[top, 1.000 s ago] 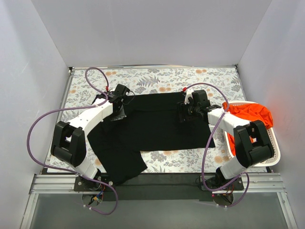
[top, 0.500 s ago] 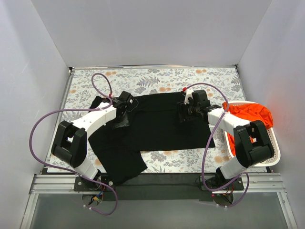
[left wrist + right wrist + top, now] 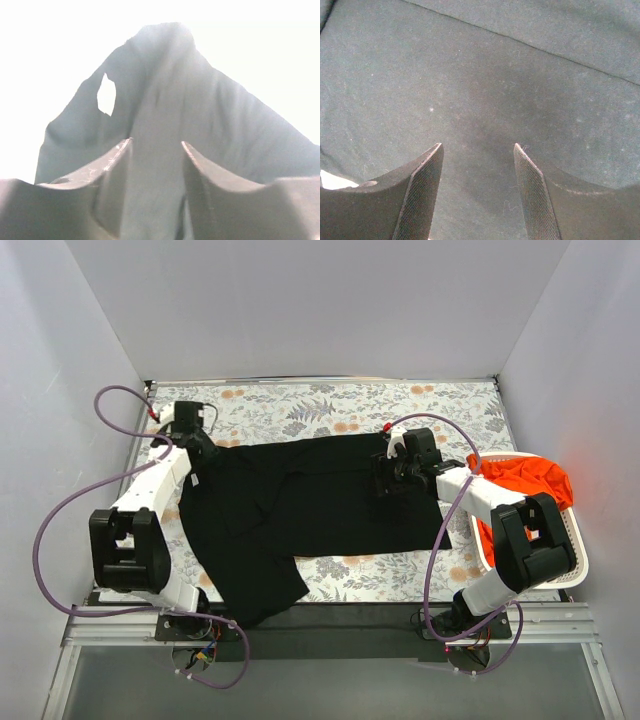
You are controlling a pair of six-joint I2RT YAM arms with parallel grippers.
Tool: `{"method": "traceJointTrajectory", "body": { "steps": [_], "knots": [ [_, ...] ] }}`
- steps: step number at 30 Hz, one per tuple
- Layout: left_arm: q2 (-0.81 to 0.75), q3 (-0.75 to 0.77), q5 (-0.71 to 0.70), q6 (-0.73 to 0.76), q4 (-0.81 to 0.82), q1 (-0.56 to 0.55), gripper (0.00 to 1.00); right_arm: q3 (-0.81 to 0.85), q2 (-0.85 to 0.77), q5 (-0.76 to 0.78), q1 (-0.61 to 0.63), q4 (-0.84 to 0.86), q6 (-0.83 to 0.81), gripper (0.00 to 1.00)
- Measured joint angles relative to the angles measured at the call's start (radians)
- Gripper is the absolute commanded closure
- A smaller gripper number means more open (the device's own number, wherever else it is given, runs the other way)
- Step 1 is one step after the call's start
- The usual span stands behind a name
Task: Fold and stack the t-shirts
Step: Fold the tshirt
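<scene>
The black t-shirt (image 3: 310,500) lies spread across the floral table, one part trailing toward the near edge. My left gripper (image 3: 200,462) is at the shirt's far left corner, part open above its cloth. In the left wrist view the cloth (image 3: 165,90) lies spread below the open jaws (image 3: 156,142). My right gripper (image 3: 386,480) rests on the shirt's right part, open. Flat black cloth (image 3: 485,75) shows between its spread fingers (image 3: 477,146). No chest mark shows.
A white slatted basket (image 3: 575,560) stands at the right edge of the table with an orange shirt (image 3: 525,480) heaped in it. The floral table cover (image 3: 330,405) shows bare behind the shirt. White walls close in the back and both sides.
My left gripper has swung from the middle-left of the shirt out to the far left, dragging the shirt's left side with it. The right arm has not moved.
</scene>
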Motion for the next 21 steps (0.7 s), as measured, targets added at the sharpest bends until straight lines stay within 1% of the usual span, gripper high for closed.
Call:
{"method": "traceJointTrajectory", "body": {
  "steps": [2, 4, 8, 13, 16, 21],
  "knots": [
    [0.032, 0.031, 0.016, 0.001, 0.061, 0.063, 0.61, 0.000, 0.000, -0.007, 0.000, 0.000, 0.000, 0.45],
    [0.093, 0.079, 0.037, 0.000, 0.126, 0.101, 0.61, 0.000, 0.000, -0.017, 0.000, 0.001, 0.000, 0.45],
    [0.240, 0.161, 0.070, 0.005, 0.229, 0.134, 0.62, 0.000, 0.000, -0.035, 0.000, 0.006, 0.000, 0.45],
    [0.402, 0.236, 0.097, 0.034, 0.276, 0.154, 0.63, 0.000, 0.000, -0.047, 0.000, 0.008, 0.000, 0.45],
    [0.439, 0.241, 0.111, 0.050, 0.283, 0.156, 0.63, 0.000, 0.001, -0.049, 0.000, 0.009, 0.000, 0.45],
    [0.445, 0.240, 0.125, 0.065, 0.304, 0.156, 0.63, 0.000, 0.007, -0.053, 0.000, 0.020, 0.001, 0.45]
  ]
}}
